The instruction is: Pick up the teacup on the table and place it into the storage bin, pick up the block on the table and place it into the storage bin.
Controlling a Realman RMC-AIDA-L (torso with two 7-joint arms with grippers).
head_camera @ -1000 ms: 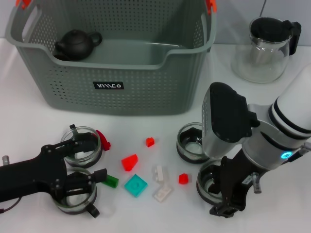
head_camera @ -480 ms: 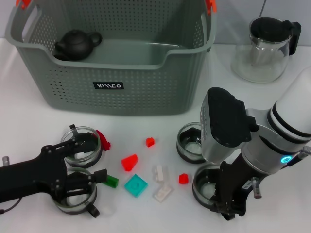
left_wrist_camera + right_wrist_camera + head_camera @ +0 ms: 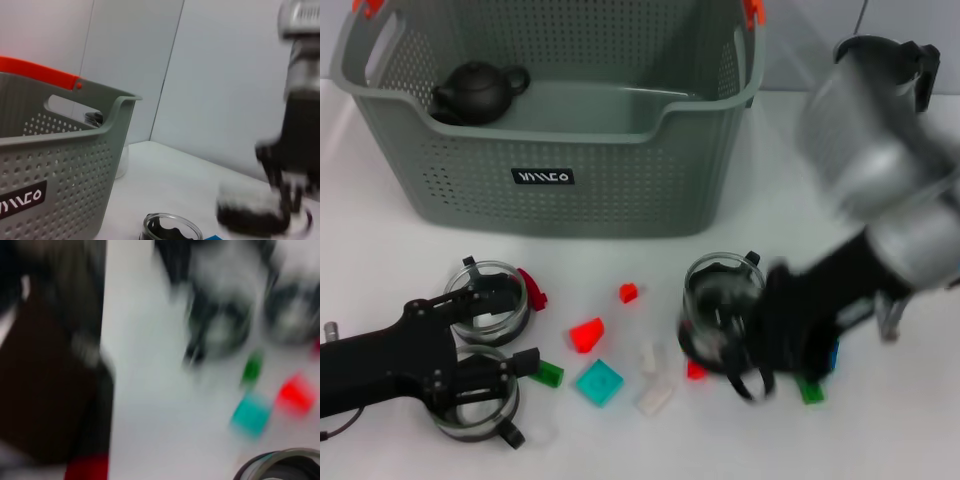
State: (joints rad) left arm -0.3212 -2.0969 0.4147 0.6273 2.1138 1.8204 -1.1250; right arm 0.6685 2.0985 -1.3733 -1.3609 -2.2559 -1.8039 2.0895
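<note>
Right gripper (image 3: 752,350), blurred, holds a teacup (image 3: 718,290) lifted above the table (image 3: 380,250) below the storage bin (image 3: 555,130). Left gripper (image 3: 485,375) lies parked by two glass cups, with small blocks (image 3: 599,381) scattered between the arms.

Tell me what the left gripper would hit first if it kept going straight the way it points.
Probably the right gripper or the teacup it holds; depth is hard to judge.
</note>
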